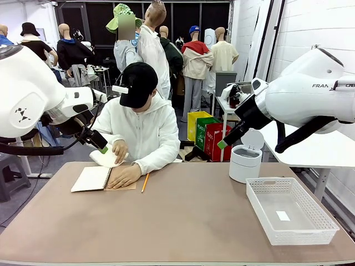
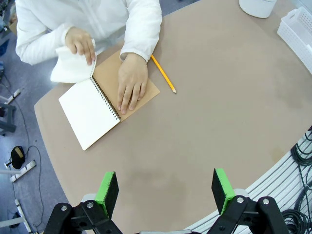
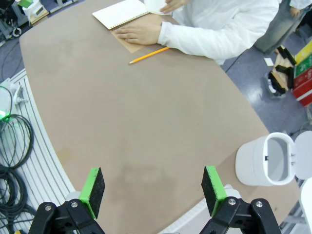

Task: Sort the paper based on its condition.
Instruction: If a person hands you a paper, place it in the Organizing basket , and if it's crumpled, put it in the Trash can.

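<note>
The paper (image 1: 105, 158) is a white sheet curling up from the open spiral notebook (image 1: 91, 178), with the person's hand gripping it. In the left wrist view the paper (image 2: 70, 66) bends off the notebook's (image 2: 87, 112) far edge, while the person's other hand presses the brown cover (image 2: 148, 90) flat. The right wrist view catches the sheet (image 3: 155, 5) at its top edge. My left gripper (image 2: 165, 187) hangs open above bare table, well short of the notebook. My right gripper (image 3: 153, 190) is open too, high over the table's right side. Neither holds anything.
A yellow pencil (image 1: 145, 182) lies right of the notebook. A white lidded bin (image 1: 244, 162) stands at the far right. In front of it, a white mesh basket (image 1: 291, 210) holds a tiny white label (image 1: 283, 215). The brown table (image 1: 183, 221) stretches between them.
</note>
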`<state>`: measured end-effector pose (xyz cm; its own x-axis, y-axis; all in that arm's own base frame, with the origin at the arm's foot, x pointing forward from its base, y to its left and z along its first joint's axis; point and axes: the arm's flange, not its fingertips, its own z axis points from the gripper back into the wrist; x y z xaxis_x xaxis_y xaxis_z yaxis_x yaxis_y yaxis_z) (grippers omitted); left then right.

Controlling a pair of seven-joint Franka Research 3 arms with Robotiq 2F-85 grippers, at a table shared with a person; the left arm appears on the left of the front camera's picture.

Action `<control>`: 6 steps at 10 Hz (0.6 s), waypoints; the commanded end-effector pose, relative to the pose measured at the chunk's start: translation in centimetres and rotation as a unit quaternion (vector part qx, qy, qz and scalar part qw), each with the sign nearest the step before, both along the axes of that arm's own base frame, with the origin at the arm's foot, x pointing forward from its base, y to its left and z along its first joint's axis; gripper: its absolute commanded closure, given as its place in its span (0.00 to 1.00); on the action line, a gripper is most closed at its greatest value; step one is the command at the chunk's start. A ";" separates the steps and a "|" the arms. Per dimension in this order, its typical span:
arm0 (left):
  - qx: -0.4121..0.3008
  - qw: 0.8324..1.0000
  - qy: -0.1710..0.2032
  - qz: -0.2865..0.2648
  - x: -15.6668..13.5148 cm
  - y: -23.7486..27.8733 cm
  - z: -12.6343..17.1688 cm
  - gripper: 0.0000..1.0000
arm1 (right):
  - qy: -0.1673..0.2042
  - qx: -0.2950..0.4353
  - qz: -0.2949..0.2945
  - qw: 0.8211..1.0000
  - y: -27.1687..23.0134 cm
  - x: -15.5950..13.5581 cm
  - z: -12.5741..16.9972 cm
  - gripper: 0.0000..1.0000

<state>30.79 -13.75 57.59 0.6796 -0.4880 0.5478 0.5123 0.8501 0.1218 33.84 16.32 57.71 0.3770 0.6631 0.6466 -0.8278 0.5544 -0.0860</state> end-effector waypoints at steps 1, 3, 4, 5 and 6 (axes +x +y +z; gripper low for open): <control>0.001 1.000 0.000 0.000 0.0 0.0 0.0 0.00 | 0.002 -0.002 0.003 1.000 0.0 0.0 0.0 0.00; 0.001 1.000 0.000 0.000 0.0 0.0 0.0 0.00 | 0.002 -0.002 0.003 1.000 0.0 0.0 0.0 0.00; 0.001 1.000 0.000 0.000 0.0 0.0 0.0 0.00 | 0.002 -0.002 0.003 1.000 0.0 0.0 0.0 0.00; 0.001 1.000 0.000 0.000 0.0 0.0 0.0 0.00 | 0.002 -0.002 0.003 1.000 0.0 0.0 0.0 0.00; 0.001 1.000 0.000 0.000 0.0 0.0 0.0 0.00 | 0.002 -0.002 0.003 1.000 0.0 0.0 0.0 0.00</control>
